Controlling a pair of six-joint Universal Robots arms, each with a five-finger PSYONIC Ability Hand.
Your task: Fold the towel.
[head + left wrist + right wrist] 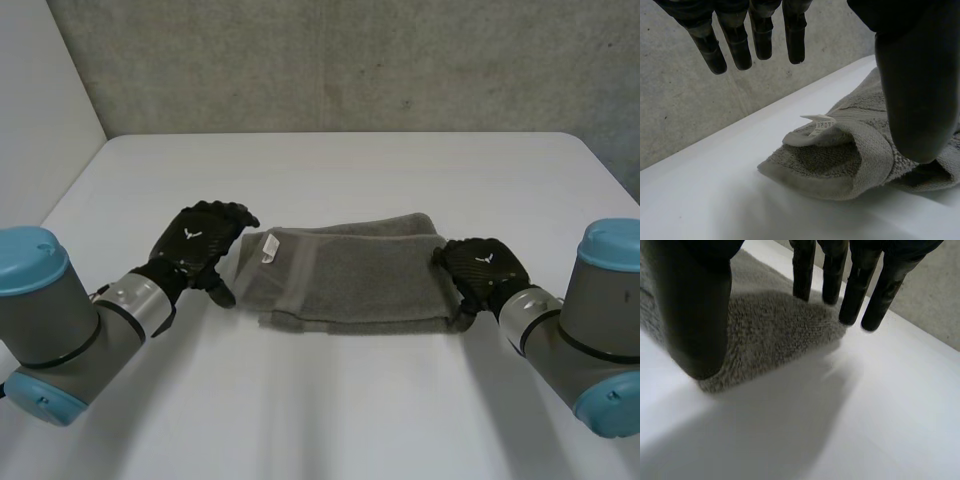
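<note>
Flanking the near edge at 7 and 5 o'clock, the two arms are angled inward, so that the left hand (205,245) is set at the 9 o'clock end of the grey towel (350,275) and the right hand (482,270) at its 3 o'clock end. This placement is judged to suit taking both short ends for a further fold. The towel is laid as a long, already doubled strip across the middle of the white table (330,170). In the left wrist view the fingers (760,40) are held straight and apart from the thumb (915,90), above the end bearing the white label (819,125), with nothing gripped. In the right wrist view the fingers are likewise straight over the towel's corner, which is not gripped. Whether either thumb touches cloth cannot be told, and the lower layers are hidden. Farthest off, a concrete wall (350,60) is seen.
</note>
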